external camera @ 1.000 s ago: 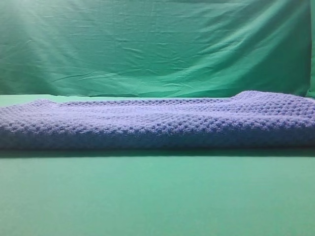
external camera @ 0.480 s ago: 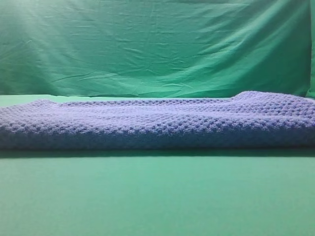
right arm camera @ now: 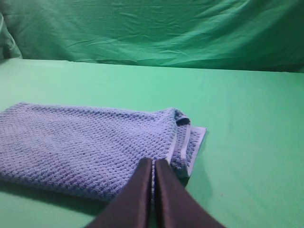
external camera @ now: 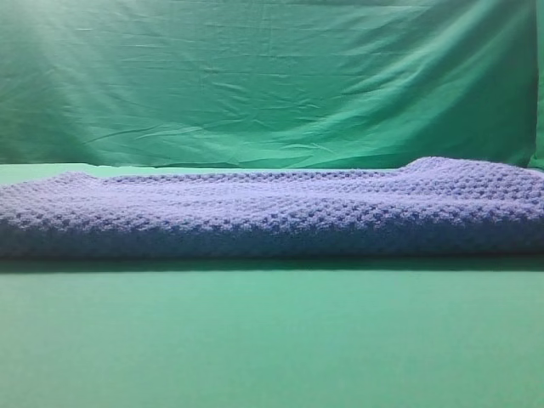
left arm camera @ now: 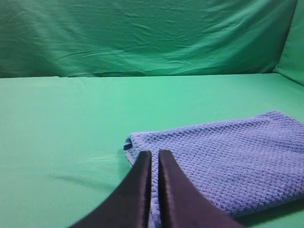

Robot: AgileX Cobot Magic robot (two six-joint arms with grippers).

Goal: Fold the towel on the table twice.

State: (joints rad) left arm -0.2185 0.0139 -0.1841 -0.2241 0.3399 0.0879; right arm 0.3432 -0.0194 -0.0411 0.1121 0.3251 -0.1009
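The blue-grey waffle-weave towel [external camera: 272,212] lies folded in a long band across the green table [external camera: 272,340]. No gripper shows in the exterior high view. In the left wrist view my left gripper [left arm camera: 155,154] is shut, its dark fingers pressed together above the near left end of the towel [left arm camera: 223,156]. In the right wrist view my right gripper [right arm camera: 153,162] is shut too, its tips over the near right end of the towel [right arm camera: 85,142], by the flat hem [right arm camera: 185,147]. Neither holds cloth.
A wrinkled green backdrop curtain [external camera: 272,76] hangs behind the table. Bare green table surface lies in front of the towel and beyond its ends [left arm camera: 57,118] [right arm camera: 251,128].
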